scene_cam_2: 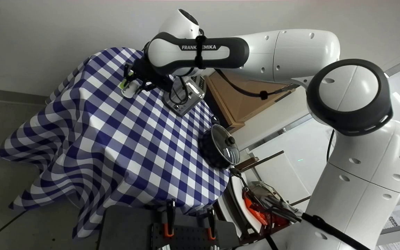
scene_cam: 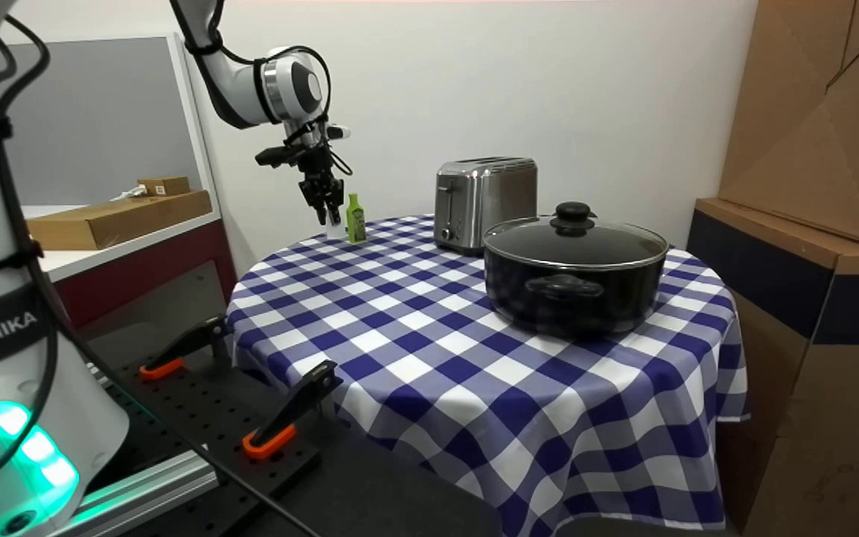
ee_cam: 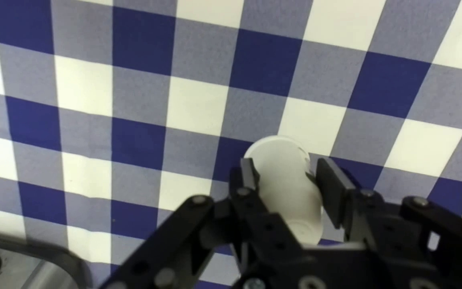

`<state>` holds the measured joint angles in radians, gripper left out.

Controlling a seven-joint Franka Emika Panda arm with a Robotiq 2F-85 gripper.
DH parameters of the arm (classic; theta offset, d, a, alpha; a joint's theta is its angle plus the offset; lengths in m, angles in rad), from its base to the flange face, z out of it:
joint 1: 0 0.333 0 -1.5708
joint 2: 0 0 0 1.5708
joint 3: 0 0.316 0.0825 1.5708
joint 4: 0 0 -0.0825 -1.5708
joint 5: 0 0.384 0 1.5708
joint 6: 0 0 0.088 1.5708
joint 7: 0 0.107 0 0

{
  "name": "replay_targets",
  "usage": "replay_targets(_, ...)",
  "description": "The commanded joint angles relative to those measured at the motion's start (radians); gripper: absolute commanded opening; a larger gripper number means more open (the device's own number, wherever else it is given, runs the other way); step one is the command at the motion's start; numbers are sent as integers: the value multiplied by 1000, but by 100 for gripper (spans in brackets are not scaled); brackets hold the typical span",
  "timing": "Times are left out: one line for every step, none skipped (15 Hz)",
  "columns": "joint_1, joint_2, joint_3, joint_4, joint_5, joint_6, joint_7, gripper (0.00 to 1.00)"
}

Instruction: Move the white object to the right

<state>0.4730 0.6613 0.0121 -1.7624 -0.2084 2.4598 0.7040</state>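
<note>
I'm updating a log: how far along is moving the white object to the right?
Reaching looks done: the gripper is at the white bottle-like object. In hand: apparently the grasp; fingers flank it, contact unclear. Left: release, and likely the rightward shift; it's beside the green bottle, starting spot unknown.

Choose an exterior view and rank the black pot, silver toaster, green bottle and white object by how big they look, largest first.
In an exterior view:
Black pot, closest to the camera, which makes it look bigger
Silver toaster
Green bottle
White object, judged by its visible part; the gripper hides some
</note>
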Motion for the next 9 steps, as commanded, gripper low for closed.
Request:
replay_targets(-34,-126,8,-130,21,-22,-27,17)
replay_targets(-44,-149,10,-155,21,-28,-28,17)
replay_targets(-56,-177,11,-189,23,-30,-30,17)
replay_targets(-66,-202,11,-217,24,-35,-28,17)
replay_targets(-79,-230,9,-252,23,-35,-25,17)
replay_targets(-91,-256,8,-280,23,-38,-22,17)
replay_targets(-105,-283,3,-315,21,-33,-15,17)
replay_targets(-119,-307,-1,-346,20,-29,-8,17)
replay_targets(-136,-333,-6,-379,19,-27,-3,17)
